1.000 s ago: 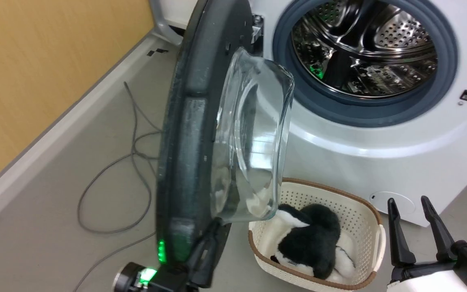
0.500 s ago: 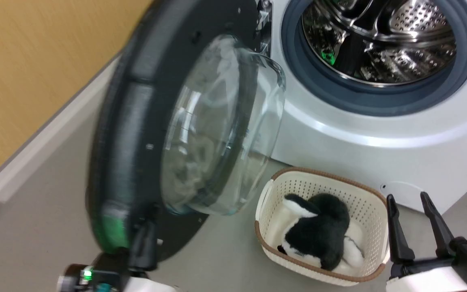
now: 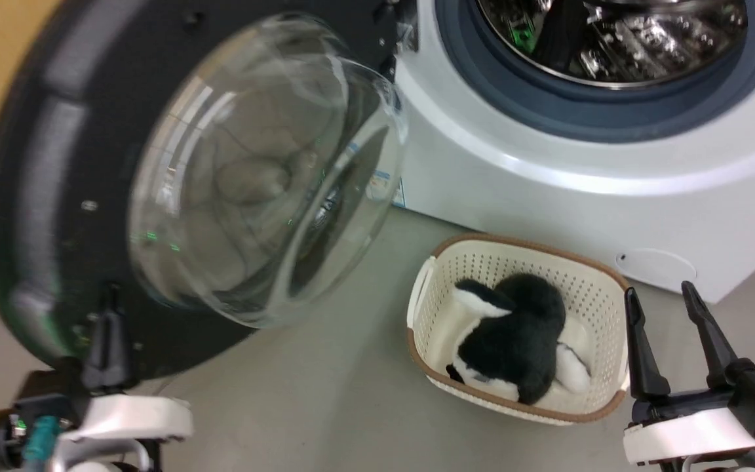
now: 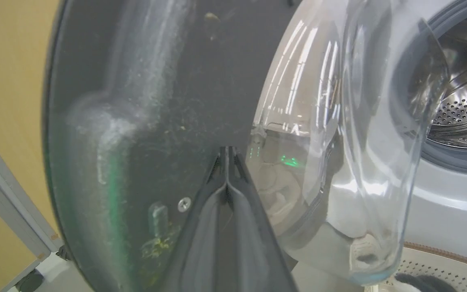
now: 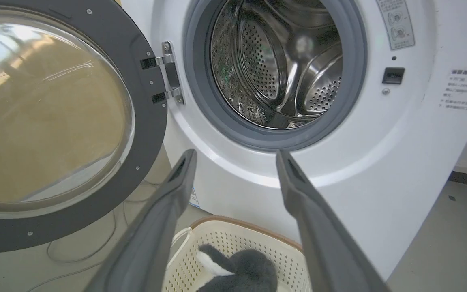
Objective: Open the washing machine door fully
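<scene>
At the lower left the left gripper (image 3: 110, 298) has its fingers squeezed shut on nothing, tip right at the dark inside face of the washing machine door (image 3: 30, 196), which stands open in the upper left. The washing machine (image 3: 548, 210) fills the upper right, drum showing, with a white basket (image 3: 587, 288) holding a black and white soft toy (image 3: 515, 341) below it. At the lower right the right gripper (image 3: 658, 292) has its fingers spread wide, holding nothing.
</scene>
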You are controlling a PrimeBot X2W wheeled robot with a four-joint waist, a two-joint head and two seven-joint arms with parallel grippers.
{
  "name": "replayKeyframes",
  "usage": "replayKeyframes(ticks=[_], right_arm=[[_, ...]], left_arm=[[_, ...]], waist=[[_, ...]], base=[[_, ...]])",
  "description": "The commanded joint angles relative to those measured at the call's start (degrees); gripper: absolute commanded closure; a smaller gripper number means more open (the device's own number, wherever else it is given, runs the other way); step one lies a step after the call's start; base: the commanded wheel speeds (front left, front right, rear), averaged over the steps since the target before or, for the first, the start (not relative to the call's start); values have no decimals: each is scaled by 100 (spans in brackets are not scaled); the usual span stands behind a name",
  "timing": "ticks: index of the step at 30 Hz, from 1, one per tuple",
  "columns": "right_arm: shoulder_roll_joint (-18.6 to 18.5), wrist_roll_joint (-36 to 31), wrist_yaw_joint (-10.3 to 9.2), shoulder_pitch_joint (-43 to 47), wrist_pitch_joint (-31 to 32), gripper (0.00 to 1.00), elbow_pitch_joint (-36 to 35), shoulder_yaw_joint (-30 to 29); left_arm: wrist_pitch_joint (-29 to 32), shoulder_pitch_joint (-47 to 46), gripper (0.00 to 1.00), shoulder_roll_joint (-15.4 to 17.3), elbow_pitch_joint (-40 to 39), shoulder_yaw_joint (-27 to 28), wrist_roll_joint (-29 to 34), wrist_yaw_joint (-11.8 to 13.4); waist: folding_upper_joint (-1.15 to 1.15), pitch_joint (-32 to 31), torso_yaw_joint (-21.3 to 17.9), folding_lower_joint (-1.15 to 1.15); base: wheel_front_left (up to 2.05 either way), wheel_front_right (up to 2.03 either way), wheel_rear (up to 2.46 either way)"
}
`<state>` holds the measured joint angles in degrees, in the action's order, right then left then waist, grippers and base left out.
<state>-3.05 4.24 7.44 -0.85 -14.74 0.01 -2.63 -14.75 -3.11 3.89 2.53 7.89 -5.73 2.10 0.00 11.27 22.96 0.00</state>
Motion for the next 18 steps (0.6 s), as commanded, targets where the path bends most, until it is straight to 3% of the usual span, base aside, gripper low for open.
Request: replayKeyframes(ticks=[1, 18], right_arm=[[17, -58, 5, -133, -26, 0, -15, -8], [17, -248, 5, -595, -26, 0, -35, 66]], left_arm=[[-25, -156, 100, 22, 25, 151, -11, 50], [-25, -1151, 100, 209, 733, 1624, 11, -109]], waist=[[0, 106, -53, 0], [0, 687, -343, 0]], base=[[0, 0, 0], [0, 0, 0]])
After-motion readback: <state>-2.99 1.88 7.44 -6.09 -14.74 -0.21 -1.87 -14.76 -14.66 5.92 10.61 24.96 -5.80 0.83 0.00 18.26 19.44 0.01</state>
